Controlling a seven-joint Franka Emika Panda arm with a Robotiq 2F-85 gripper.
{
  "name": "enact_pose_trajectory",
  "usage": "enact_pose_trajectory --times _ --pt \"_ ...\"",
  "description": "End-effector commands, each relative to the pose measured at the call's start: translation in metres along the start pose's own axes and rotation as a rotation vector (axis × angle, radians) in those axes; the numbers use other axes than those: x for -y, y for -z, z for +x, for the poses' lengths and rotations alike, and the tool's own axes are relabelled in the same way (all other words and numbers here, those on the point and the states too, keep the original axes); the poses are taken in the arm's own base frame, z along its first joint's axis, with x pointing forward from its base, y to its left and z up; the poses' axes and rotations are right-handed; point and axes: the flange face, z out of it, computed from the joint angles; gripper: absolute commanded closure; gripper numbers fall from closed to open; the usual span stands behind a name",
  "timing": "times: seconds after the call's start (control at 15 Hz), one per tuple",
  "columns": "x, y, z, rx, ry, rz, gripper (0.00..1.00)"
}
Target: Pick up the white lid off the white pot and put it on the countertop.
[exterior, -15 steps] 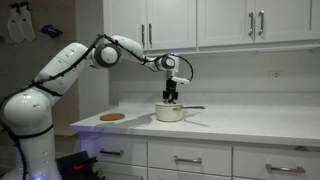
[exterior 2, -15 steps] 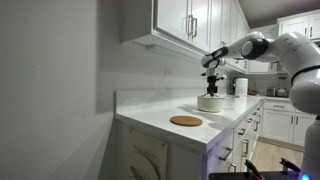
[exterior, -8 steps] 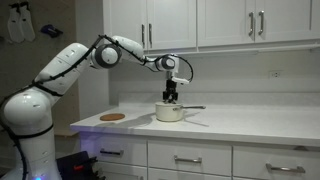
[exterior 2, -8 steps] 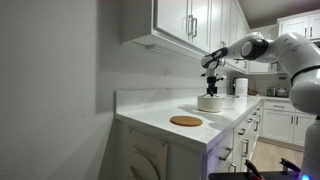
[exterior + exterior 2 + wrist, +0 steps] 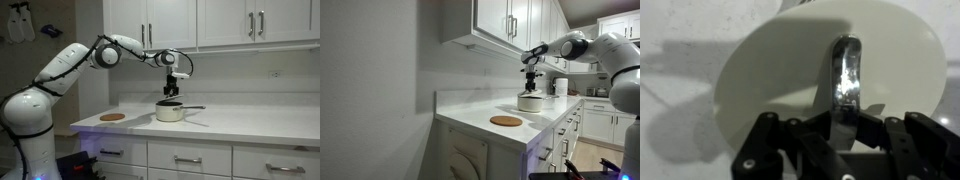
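The white lid (image 5: 780, 75) fills the wrist view, and my gripper (image 5: 845, 122) is shut on its raised metal handle (image 5: 845, 70). In both exterior views the gripper (image 5: 170, 92) (image 5: 530, 87) hangs straight down over the white pot (image 5: 170, 113) (image 5: 530, 103). It holds the lid just above the pot's rim. The pot's thin handle (image 5: 195, 108) sticks out sideways. The pot stands on the white countertop (image 5: 250, 125) (image 5: 470, 118). In the wrist view the lid hides the pot.
A flat reddish-brown disc (image 5: 113, 117) (image 5: 506, 121) lies on the counter beside the pot. Upper cabinets (image 5: 230, 22) hang above the counter and drawers with bar handles (image 5: 187, 159) sit below. A white container (image 5: 561, 87) stands behind the pot.
My gripper has risen a little above the pot with the lid's handle in its jaws. The pot and the disc have not moved.
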Motion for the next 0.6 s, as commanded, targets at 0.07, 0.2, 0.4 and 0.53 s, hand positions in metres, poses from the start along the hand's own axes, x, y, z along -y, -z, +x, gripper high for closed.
enact_pose_trajectory --times 0.07,0.2,0.4,0.53 --pt "0.002 0.038 0.007 -0.046 -0.033 -0.036 1.00" --pt "0.002 0.044 0.008 -0.061 -0.048 -0.043 1.00" --pt "0.006 0.052 0.010 -0.089 -0.068 -0.038 1.00" --pt "0.010 0.059 0.012 -0.103 -0.079 -0.036 1.00"
